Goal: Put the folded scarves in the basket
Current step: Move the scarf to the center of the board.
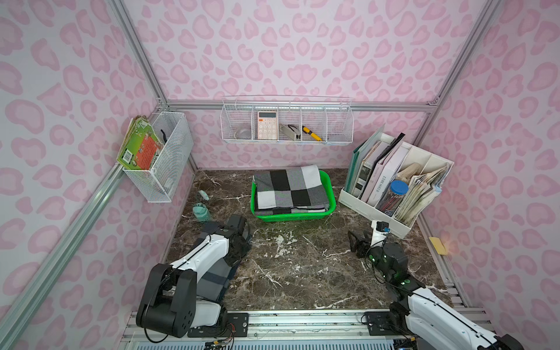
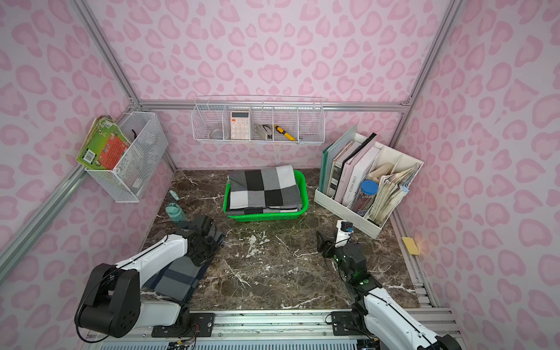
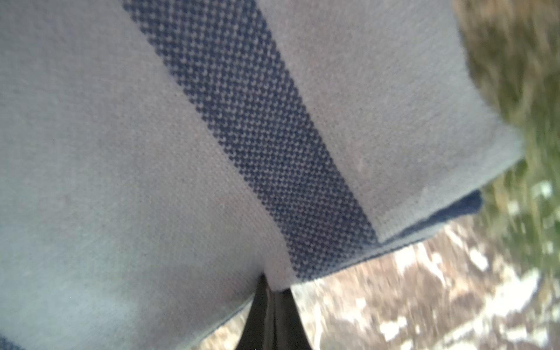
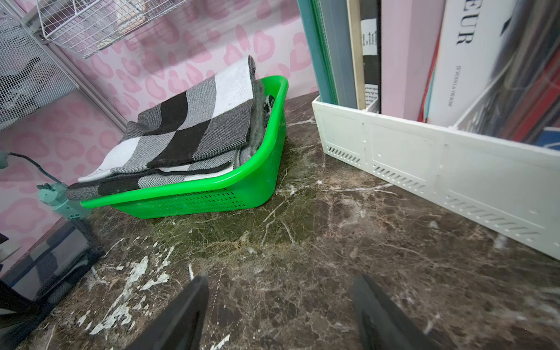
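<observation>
Over the near-left tabletop, pinching the grey navy-striped scarf tight with the left gripper; holding the right gripper spread, empty, short of the green basket

1. Basket: bright green, shallow, perforated sides; upright at the tabletop's back centre.
2. Checked scarf: black, grey and white; folded, lying in the basket, rising above its rim.
3. Grey scarf: navy stripes, folded; near left, well apart from the basket.
</observation>
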`<state>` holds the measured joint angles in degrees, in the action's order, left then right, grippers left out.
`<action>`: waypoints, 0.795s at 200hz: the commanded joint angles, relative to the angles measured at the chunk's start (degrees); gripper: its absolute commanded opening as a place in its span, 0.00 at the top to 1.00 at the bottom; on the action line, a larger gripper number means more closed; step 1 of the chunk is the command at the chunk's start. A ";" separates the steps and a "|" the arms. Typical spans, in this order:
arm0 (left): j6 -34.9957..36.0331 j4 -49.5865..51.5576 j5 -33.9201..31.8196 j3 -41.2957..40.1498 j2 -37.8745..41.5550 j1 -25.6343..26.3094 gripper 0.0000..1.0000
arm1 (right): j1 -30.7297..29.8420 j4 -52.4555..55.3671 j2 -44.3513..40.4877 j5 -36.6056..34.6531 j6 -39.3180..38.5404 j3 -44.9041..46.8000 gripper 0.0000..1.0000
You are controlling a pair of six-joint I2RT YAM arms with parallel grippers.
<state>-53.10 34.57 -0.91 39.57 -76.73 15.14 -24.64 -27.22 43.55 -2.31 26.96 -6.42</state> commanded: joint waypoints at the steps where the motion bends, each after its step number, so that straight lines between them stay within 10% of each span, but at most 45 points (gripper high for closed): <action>1: -6.54 1.32 2.73 -1.44 2.83 5.35 1.00 | 0.06 -1.69 0.82 -0.53 -0.01 0.04 0.20; 43: -14.95 -1.20 3.23 -4.59 9.46 21.25 0.99 | 0.84 -1.17 6.12 -0.57 1.58 -1.52 0.20; 89: -12.45 5.42 0.76 -3.75 21.17 23.98 0.32 | 1.07 -3.07 12.24 4.07 2.79 -2.97 0.19; 159: -12.49 13.65 -12.61 -4.42 35.84 23.98 0.30 | -5.22 -1.05 27.29 16.43 10.54 -12.44 0.18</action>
<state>-65.84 45.65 -8.73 35.62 -42.89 39.11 -25.43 -29.61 66.70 9.02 32.32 -14.15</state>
